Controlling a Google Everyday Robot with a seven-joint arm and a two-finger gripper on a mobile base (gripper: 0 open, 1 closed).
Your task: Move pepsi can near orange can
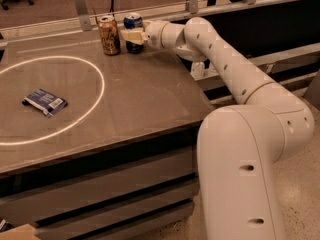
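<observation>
The gripper (131, 35) reaches over the table's (150, 94) far edge and opens around the pepsi can's middle, one tan finger lying across the can's front. The can stands upright just beside the orange can (109, 36), a thin gap between them (the placement looks essentially made). The risk from here lies in the release: if the fingers spread wider or the arm drifts left while pulling away, it could nudge either can into the other and tip it, while the blue packet (45, 102) lies well clear.
</observation>
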